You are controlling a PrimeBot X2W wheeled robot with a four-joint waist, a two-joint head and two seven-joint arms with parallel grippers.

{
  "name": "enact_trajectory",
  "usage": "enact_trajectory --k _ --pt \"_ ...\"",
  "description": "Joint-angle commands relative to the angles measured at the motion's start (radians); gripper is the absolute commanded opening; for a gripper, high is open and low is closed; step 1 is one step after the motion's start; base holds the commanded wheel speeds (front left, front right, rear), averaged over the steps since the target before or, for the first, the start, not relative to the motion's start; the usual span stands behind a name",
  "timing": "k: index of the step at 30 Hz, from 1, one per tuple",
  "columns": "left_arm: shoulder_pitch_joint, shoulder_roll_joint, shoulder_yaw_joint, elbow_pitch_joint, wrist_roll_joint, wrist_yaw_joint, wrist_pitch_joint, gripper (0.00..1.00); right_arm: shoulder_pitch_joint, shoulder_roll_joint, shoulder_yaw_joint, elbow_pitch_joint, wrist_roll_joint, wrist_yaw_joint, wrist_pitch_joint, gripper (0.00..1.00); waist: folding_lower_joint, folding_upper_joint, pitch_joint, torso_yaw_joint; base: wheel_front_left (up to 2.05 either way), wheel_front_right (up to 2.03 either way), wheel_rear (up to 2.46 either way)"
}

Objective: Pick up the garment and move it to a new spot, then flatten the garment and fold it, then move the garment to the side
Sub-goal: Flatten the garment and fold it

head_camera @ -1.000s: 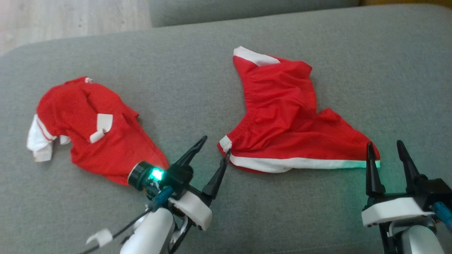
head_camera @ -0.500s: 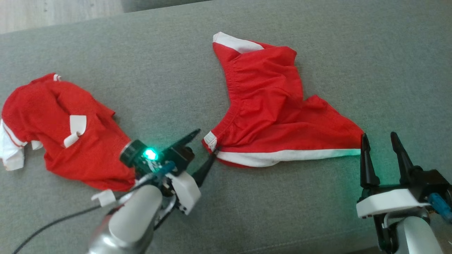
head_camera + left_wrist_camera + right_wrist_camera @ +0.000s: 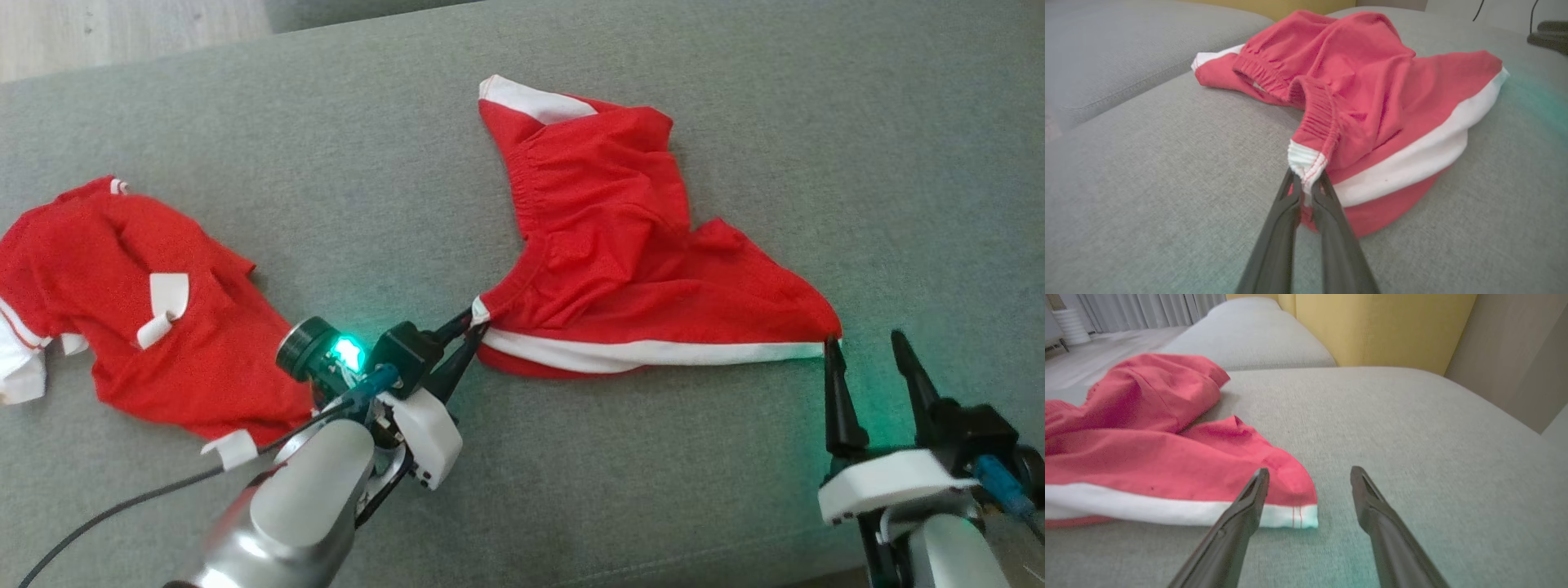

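**Garment position.** The red shorts (image 3: pixel 620 237) are located at the centre of the head view, lying crumpled on a grey sofa cushion (image 3: pixel 326 163). One white-trimmed end points to the upper middle of the frame. A long white band runs along the lower edge, from the centre to a pointed corner at the right. The elastic waistband is seen on the left side of the shorts.

**Left gripper.** The left gripper (image 3: pixel 475 327) is shown just below and left of centre in the head view. Its two fingers are clenched on the white-stitched corner of the waistband. In the left wrist view this corner is seen pinched between the two dark fingertips (image 3: pixel 1295 183) at mid-frame and raised slightly off the cushion. A green light (image 3: pixel 347 353) is lit on the wrist.

**Right gripper.** The right gripper (image 3: pixel 864 339) is shown at the lower right of the head view, with its fingers spread apart and nothing held between them. The tip of its inner finger is placed at the right-hand corner of the shorts, by the white band. Whether contact is made there cannot be told. The outer finger stands over bare cushion.

**Other items.** A second red garment with white patches (image 3: pixel 139 310) lies at the left edge of the head view, apart from the shorts. Pale flooring (image 3: pixel 122 33) is seen at the upper left.
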Motion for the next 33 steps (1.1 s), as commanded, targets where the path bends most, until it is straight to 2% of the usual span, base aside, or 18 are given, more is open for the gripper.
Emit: enact_trajectory --k 1,6,11,23,24,25,26,27,33 --pt "-0.045 0.017 0.033 -0.036 -0.003 0.018 -0.023 0.0 -0.022 -0.007 0.005 -0.004 -0.014 0.007 -0.011 1.0 0.0 0.0 -0.001 0.008 0.0 0.0 0.0" --pt "-0.026 0.002 0.034 -0.069 -0.001 0.055 -0.055 0.0 -0.04 -0.007 -0.028 0.061 -0.013 0.007 -0.007 1.0 0.0 0.0 0.004 0.031 0.0 0.0 0.0" --pt "0.002 -0.007 0.017 -0.104 -0.002 0.067 -0.055 0.0 -0.07 -0.007 -0.05 0.127 -0.028 0.007 0.019 1.0 0.0 0.0 0.008 0.053 0.0 0.0 0.0" --pt "0.015 -0.009 0.002 -0.127 -0.009 0.084 -0.052 0.0 -0.093 -0.007 -0.01 0.205 -0.065 0.007 0.08 1.0 0.0 0.0 -0.006 0.06 0.0 0.0 0.0" --pt "0.015 -0.008 0.001 -0.127 -0.01 0.085 -0.051 0.0 -0.093 -0.007 -0.008 0.206 -0.066 0.007 0.081 0.85 0.0 0.0 -0.008 0.06 0.0 0.0 0.0" --pt "0.015 -0.007 0.001 -0.127 -0.012 0.085 -0.051 0.0 -0.092 -0.007 -0.006 0.207 -0.066 0.007 0.081 0.41 0.0 0.0 -0.01 0.06 0.0 0.0 0.0" --pt "0.016 -0.007 0.0 -0.127 -0.013 0.086 -0.05 0.0 -0.091 -0.007 -0.003 0.207 -0.064 0.007 0.081 0.06 0.0 0.0 -0.012 0.059 0.0 0.0 0.0" --pt "0.016 -0.006 0.0 -0.127 -0.014 0.087 -0.05 0.0 -0.09 -0.007 0.002 0.208 -0.063 0.007 0.08 0.0 0.0 0.0 -0.015 0.059 0.0 0.0 0.0" --pt "0.034 -0.001 0.005 -0.122 -0.03 0.098 -0.054 0.0 -0.087 -0.007 0.037 0.211 -0.03 0.007 0.07 0.0 0.0 0.0 -0.046 0.048 0.0 0.0 0.0"
